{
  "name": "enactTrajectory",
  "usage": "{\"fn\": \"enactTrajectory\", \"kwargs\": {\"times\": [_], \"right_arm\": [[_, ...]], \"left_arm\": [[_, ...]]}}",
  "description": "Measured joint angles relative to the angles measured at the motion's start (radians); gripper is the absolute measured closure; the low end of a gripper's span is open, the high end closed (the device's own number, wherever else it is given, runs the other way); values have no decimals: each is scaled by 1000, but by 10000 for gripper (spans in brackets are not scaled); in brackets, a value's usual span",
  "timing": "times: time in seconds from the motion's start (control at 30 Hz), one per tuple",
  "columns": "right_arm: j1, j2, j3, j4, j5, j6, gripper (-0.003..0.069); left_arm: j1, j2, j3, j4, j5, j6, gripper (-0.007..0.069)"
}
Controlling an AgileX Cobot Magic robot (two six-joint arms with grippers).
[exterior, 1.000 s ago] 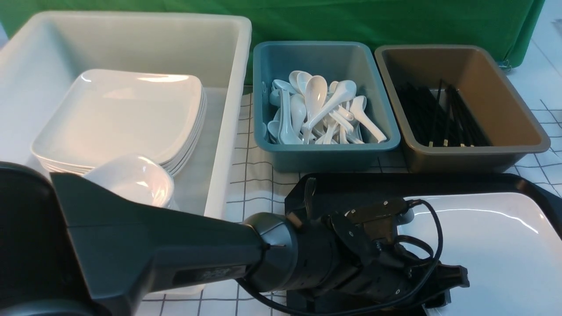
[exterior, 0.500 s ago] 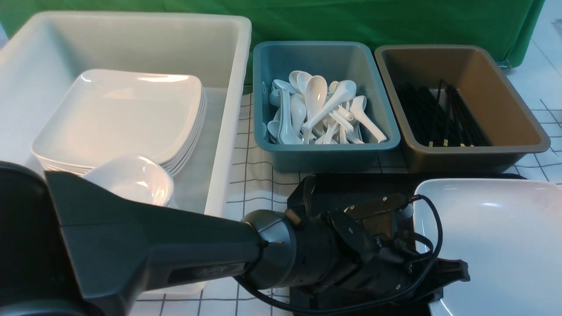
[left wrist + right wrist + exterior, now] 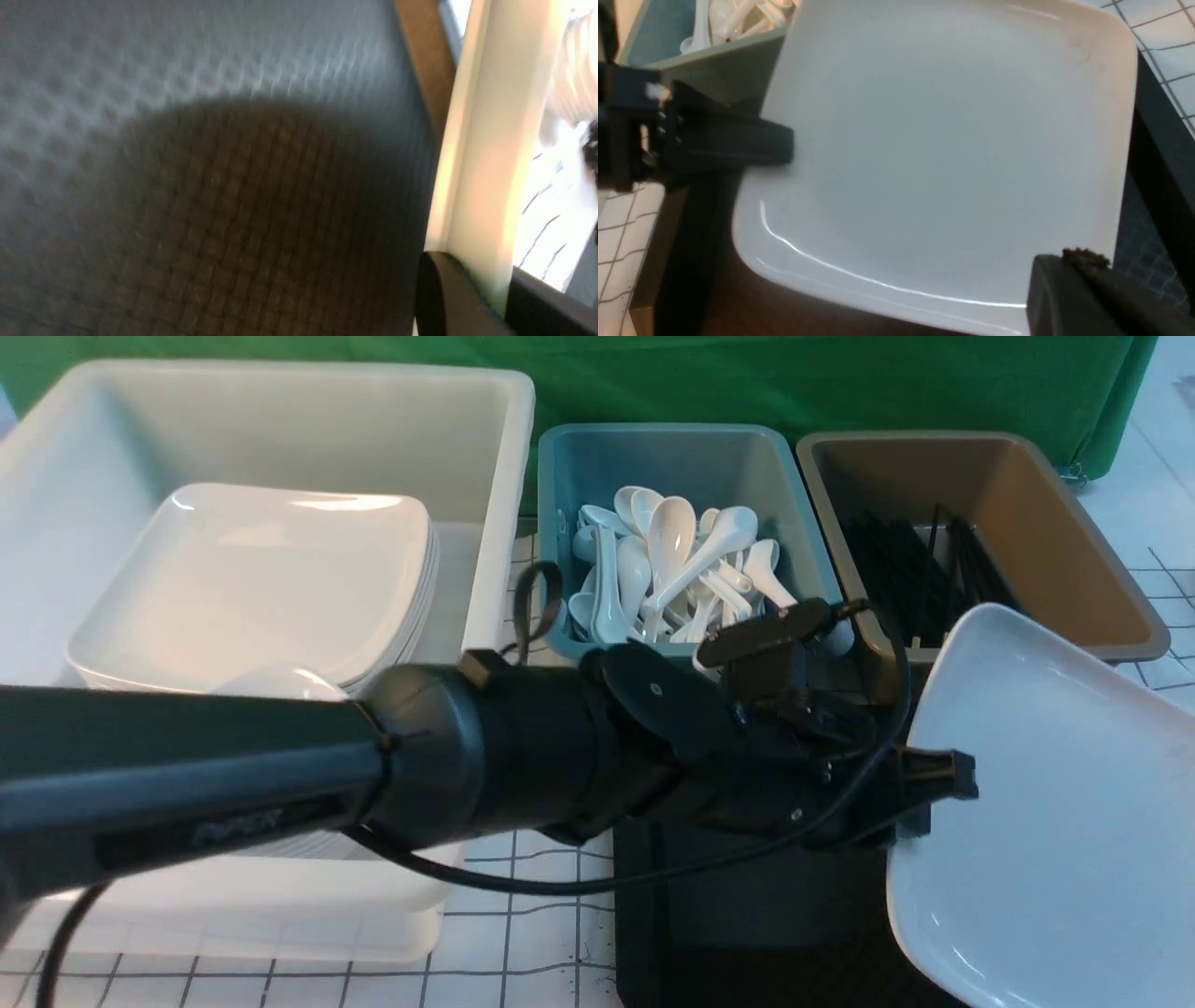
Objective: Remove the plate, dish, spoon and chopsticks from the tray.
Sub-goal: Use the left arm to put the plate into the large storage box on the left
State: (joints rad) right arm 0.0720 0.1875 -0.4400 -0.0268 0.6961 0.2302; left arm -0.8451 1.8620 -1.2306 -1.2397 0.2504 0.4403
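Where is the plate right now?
Front view, lower right: the plate is tilted up above the tray, its left edge pinched by the left gripper, near the brown tub.

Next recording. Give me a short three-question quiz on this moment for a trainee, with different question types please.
1. True or false: the plate lies flat on the tray.
2. Which tub holds the spoons? A white, B teal, C brown.
3. Fill in: the left gripper has its jaws shut on the plate's ____.
Key: 1 false, it is tilted up; 2 B, the teal tub; 3 rim.
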Motion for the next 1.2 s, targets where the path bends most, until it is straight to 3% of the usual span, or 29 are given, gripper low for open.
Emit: {"fn": "enactTrajectory", "kwargs": {"times": [0.43,0.6,0.7,0.93,1.07,1.1,1.17,1.2], "right_arm": [[0,0,0,0,0,1,589],[0,0,0,0,0,0,588],[0,0,0,0,0,0,586],[0,0,0,0,-1,0,578],[0,0,0,0,-1,0,573],[0,0,0,0,-1,0,572],[0,0,4,0,-8,0,567],[0,0,5,0,-10,0,567]], "left_arm": [[139,-80,0,16,98,2,603],[261,-218,1,26,147,37,603],[373,-301,1,59,199,49,603],[781,-460,1,159,398,55,603],[1083,-478,1,175,513,56,603],[1096,-478,1,175,513,56,603],[1262,-473,1,179,568,57,603],[1285,-472,1,179,570,57,603]]}}
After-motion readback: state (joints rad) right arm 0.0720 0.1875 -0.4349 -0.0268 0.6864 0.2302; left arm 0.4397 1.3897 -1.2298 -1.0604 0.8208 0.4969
